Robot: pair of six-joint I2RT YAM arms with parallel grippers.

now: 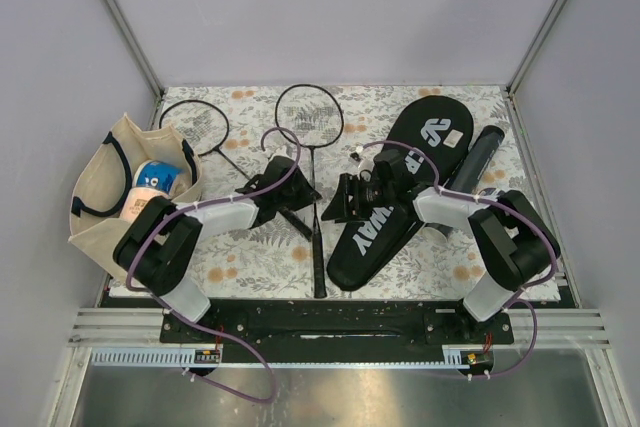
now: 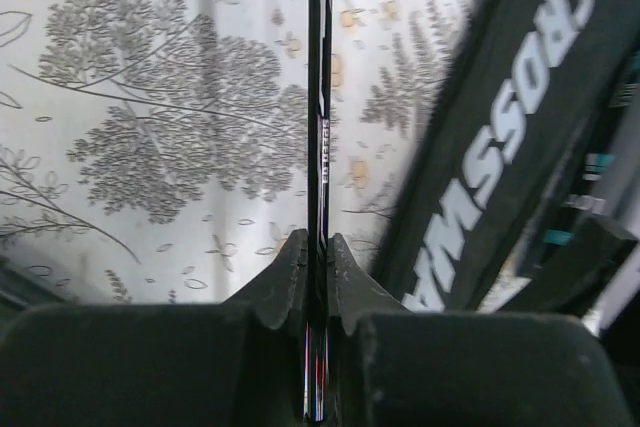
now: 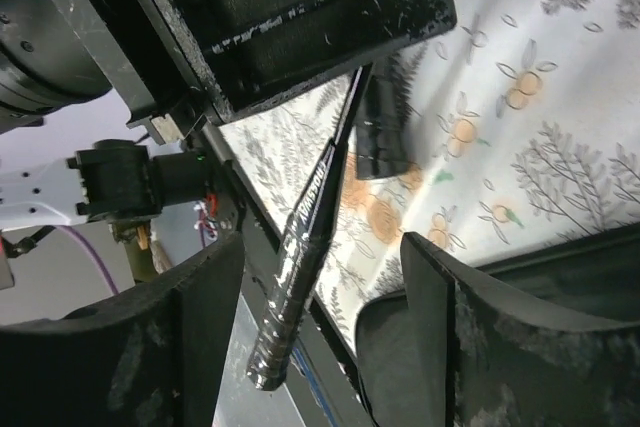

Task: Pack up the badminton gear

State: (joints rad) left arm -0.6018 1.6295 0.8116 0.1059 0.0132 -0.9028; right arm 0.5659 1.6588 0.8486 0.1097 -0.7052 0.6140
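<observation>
The left pincer is clenched on the shaft of a racquet, just beside the cover on the desk. The right pincer hangs released at the cover's edge. The step looks like bagging this racquet. Next, the cover needs holding open while the racquet slides inside.

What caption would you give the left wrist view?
Left gripper shut on the racquet shaft, CROSSWAY cover beside it.
</observation>
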